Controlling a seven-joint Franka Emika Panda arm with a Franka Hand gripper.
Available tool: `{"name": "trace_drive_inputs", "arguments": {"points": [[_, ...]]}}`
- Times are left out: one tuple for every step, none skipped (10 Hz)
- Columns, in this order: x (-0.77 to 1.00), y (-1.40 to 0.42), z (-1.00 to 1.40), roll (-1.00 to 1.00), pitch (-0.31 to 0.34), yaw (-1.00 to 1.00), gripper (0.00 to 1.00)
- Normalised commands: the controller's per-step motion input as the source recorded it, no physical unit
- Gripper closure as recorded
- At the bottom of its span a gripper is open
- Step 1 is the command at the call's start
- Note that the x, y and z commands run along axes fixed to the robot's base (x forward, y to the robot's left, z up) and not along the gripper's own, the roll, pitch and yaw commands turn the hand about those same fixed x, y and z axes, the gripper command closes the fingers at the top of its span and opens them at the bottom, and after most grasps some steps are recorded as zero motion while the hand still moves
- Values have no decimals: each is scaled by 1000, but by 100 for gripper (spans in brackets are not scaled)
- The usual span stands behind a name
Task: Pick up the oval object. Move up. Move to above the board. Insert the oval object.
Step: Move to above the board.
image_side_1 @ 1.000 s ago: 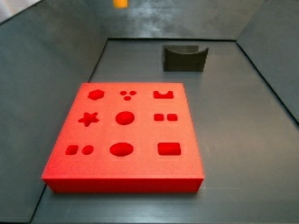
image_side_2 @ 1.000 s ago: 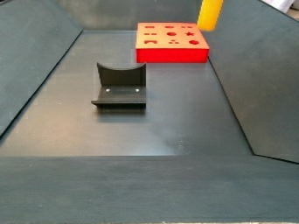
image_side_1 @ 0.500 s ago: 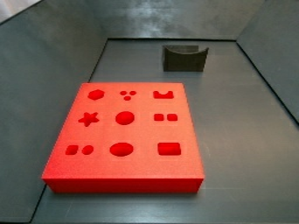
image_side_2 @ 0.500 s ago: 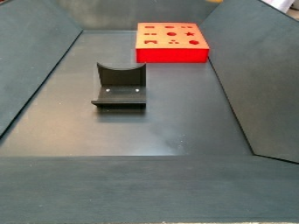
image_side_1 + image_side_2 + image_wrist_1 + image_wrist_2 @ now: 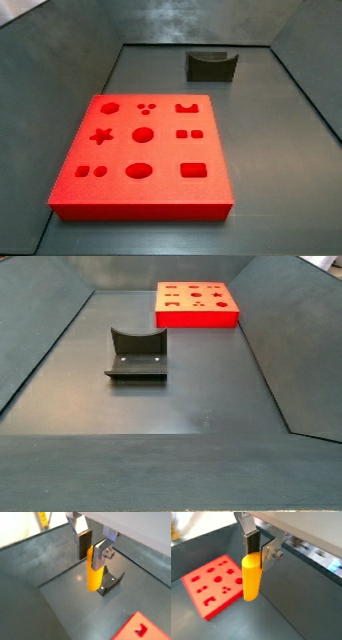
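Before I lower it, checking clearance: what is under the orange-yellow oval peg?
In a wrist view the tool holds the orange-yellow oval peg high over bare grey floor, the red board off to one side. The spot behind its tip is hidden.

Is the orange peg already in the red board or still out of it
Out. In both wrist views the claw is shut on the oval object, hanging clear above the floor. The board shows only empty holes in both side views.
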Motion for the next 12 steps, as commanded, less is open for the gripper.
{"name": "trace_drive_inputs", "arguments": {"points": [[408,-1000,-59,30,57,1000,100],[410,-1000,-58,29,58,1000,100],[423,-1000,-59,25,60,1000,100],[429,-1000,-59,25,61,1000,100],[446,-1000,-58,25,64,1000,100],[457,-1000,-56,23,65,1000,100],[481,-1000,-60,24,70,1000,100],[396,-772,-37,28,74,1000,100],[280,-476,-22,33,80,1000,100],[176,-272,10,36,85,1000,100],[105,-173,12,42,89,1000,100],[84,-108,10,51,100,1000,100]]}}
